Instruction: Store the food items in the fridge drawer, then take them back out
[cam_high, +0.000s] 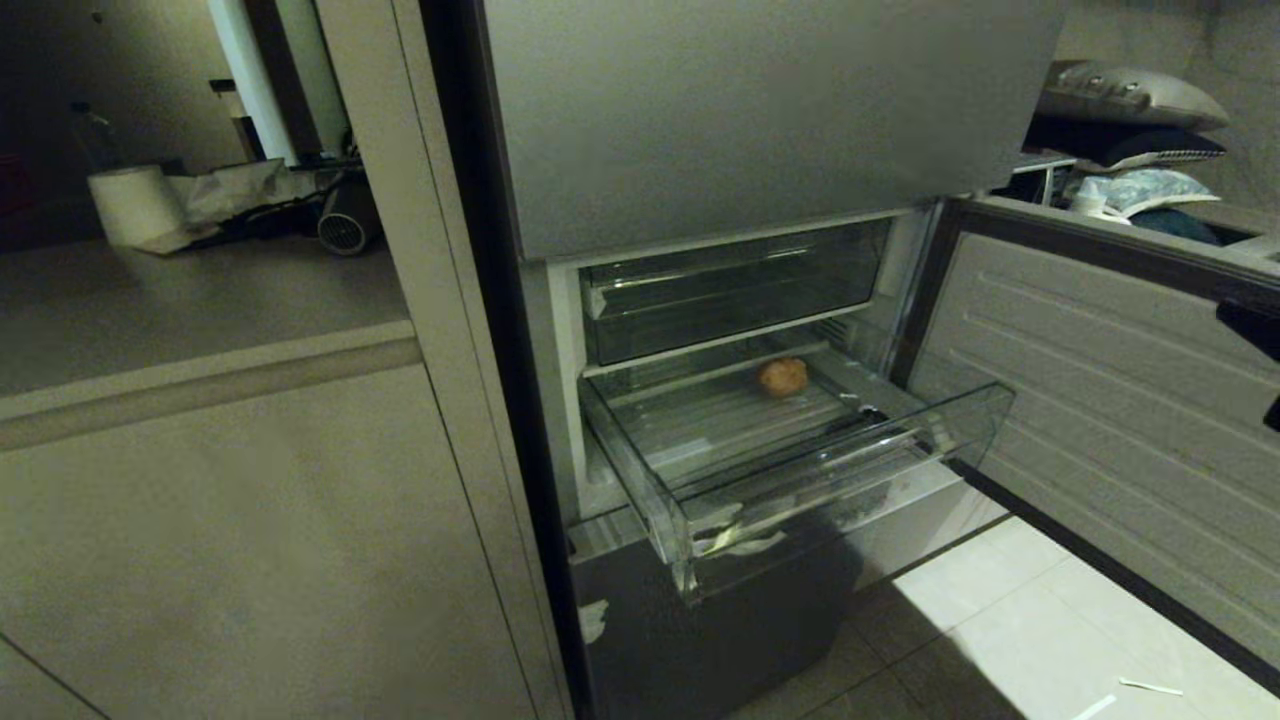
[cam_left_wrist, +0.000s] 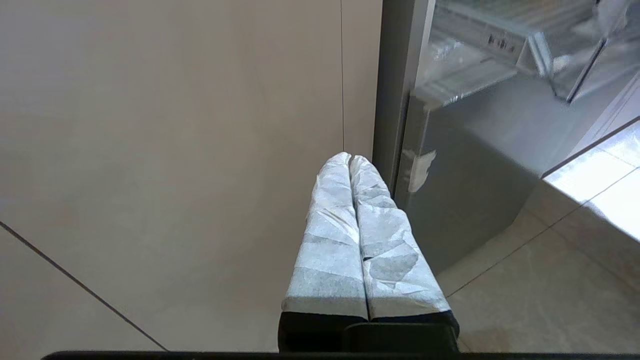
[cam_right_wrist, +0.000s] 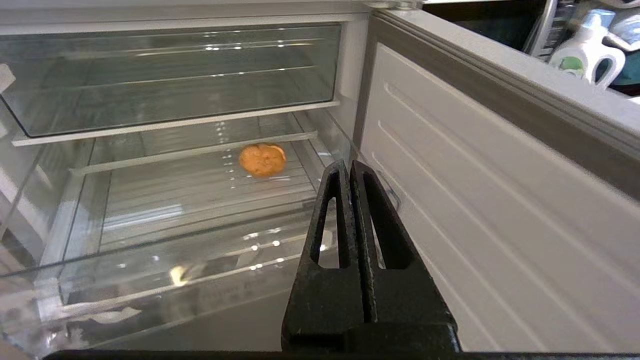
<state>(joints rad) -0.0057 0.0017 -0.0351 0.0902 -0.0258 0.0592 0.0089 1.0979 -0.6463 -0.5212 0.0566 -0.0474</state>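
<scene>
One food item, a small orange-brown rounded lump (cam_high: 781, 377) (cam_right_wrist: 262, 160), lies toward the back right of the fridge drawer (cam_high: 830, 482) (cam_right_wrist: 150, 240). The drawer is a clear ridged bin, pulled out, with white tape scraps on its front. My right gripper (cam_right_wrist: 348, 165) hovers in front of the drawer near its right end, short of the lump, black fingers shut on nothing. Only a dark bit of the right arm (cam_high: 1255, 330) shows at the head view's right edge. My left gripper (cam_left_wrist: 350, 157), its fingers wrapped in white tape, is shut and empty, low beside the fridge's left edge.
The fridge door (cam_high: 1100, 420) (cam_right_wrist: 475, 175) stands open on the right, close to my right gripper. A second clear drawer (cam_high: 730, 290) sits closed above. A grey steel panel (cam_high: 720, 620) is below, a beige cabinet (cam_high: 250, 520) on the left, pale floor tiles (cam_high: 1050, 620) in front.
</scene>
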